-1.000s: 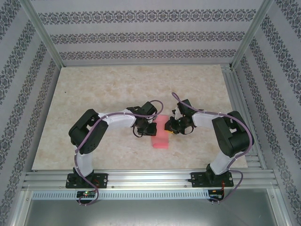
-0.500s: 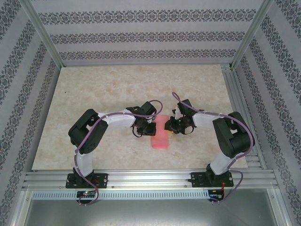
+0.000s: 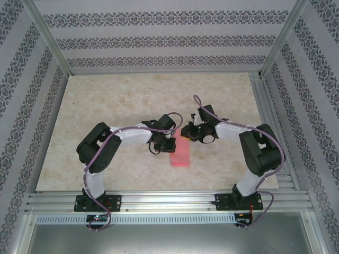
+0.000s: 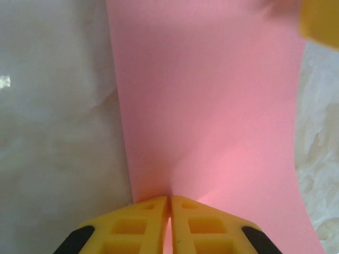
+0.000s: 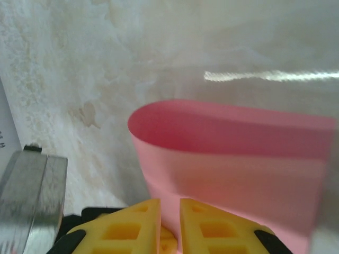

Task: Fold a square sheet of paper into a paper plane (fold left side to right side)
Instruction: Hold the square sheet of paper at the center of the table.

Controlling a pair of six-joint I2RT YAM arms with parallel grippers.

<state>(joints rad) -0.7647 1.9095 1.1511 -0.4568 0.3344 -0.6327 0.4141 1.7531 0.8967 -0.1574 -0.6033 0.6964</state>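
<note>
The square sheet of paper (plain pink all over) lies doubled over on the bench. At the sheet's left edge the left gripper has its fingers pressed together, pinching that edge. At the sheet's far end the right gripper is raised near the curled-over layer, fingers slightly apart.
</note>
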